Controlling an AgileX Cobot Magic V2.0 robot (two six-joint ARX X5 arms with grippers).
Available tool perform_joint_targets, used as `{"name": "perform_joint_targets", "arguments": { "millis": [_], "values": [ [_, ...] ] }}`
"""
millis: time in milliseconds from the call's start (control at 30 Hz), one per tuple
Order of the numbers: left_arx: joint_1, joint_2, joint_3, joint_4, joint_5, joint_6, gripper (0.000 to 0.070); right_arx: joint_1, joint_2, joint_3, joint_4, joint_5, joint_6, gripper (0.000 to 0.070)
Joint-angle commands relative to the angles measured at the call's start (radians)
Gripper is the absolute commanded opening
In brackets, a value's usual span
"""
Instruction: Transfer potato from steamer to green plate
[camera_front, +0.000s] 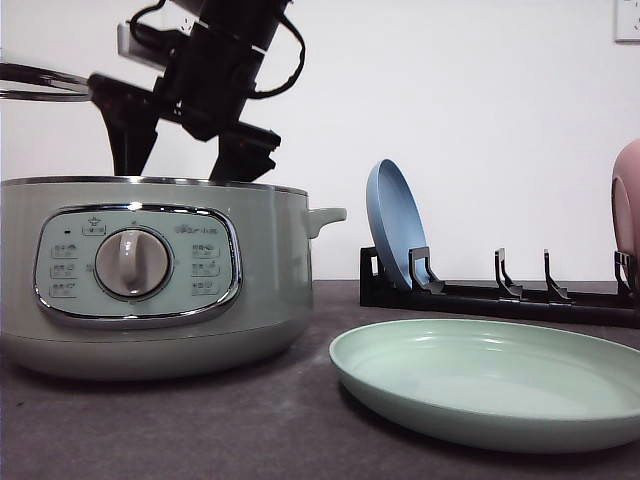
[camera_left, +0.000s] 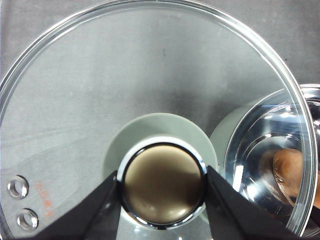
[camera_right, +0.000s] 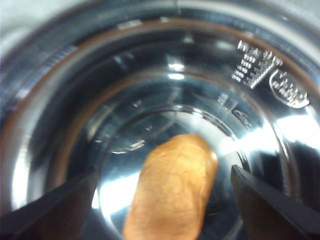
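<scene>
Potato (camera_right: 172, 187): lay on steamer (camera_front: 150, 290) floor, between right gripper (camera_right: 165, 200) fingers, spread apart, not touching. Advice: lower further, centre, then close. Left gripper (camera_left: 162, 187) clamped on lid knob (camera_left: 162, 182).

orange-brown potato (camera_right: 172, 187) inside steamer (camera_front: 150, 280)

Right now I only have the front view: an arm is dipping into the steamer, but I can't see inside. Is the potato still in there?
Observer: Yes. The potato lies on the shiny bottom of the steamer, seen from the right wrist.
Operator: Is the right gripper on it?
Observer: No. The right gripper is open, its fingers on either side of the potato, apart from it.
Operator: Where's the lid?
Observer: The left gripper is shut on the knob of the glass lid, held off to the steamer's side.
</scene>
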Motion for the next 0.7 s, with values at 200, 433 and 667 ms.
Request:
{"name": "perform_joint_targets", "arguments": {
  "millis": [200, 433, 667],
  "values": [
    [0.001, -0.004, 0.039, 0.032, -0.002, 0.008, 0.0001, 0.017, 0.06, 0.029, 0.014, 0.02, -0.003, 0.0538],
    [0.001, -0.004, 0.039, 0.032, -0.002, 0.008, 0.0001, 0.018, 0.09, 0.029, 0.008, 0.018, 0.001, 0.0538],
    [0.001, -0.004, 0.039, 0.033, -0.002, 0.008, 0.0001, 0.021, 0.105, 0.029, 0.001, 0.022, 0.001, 0.0532]
  ]
}}
